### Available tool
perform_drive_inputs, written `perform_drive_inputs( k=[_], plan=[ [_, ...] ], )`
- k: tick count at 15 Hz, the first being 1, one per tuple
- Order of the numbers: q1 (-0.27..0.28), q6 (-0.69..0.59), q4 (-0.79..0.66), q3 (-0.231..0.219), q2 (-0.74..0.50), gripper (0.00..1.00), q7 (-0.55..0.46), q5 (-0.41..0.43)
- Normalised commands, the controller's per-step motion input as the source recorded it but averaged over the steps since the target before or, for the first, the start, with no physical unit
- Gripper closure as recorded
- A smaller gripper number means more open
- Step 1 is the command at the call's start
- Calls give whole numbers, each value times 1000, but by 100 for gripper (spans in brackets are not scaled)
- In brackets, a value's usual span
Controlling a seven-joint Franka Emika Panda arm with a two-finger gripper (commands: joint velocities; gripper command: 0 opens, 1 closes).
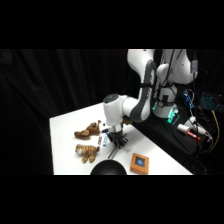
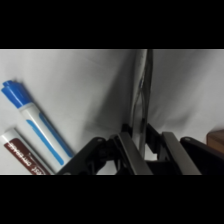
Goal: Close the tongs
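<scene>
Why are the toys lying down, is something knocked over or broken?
Nothing looks broken or spilled. The two plush toys just lie flat on the white table. The gripper is low over it, with the slim metal tongs between its fingers and two markers beside them.

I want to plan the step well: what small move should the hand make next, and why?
Probably open the fingers. In the wrist view the tongs run straight up between them, with both arms already near each other, so the hand seems placed to let them go.
</scene>
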Motion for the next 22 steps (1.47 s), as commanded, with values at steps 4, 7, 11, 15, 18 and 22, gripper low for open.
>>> perform_drive_inputs(
  k=[4, 7, 11, 15, 18, 22],
  plan=[
    [71, 13, 72, -83, 35, 27, 164, -168],
    [124, -66, 55, -116, -49, 3, 206, -180],
    [144, -165, 47, -121, -127, 0, 221, -160],
    [139, -267, 40, -133, -234, 0, 236, -150],
    [98, -364, 12, -86, -354, 0, 242, -98],
    [72, -415, 24, -45, -399, 0, 259, -3]
  ],
)
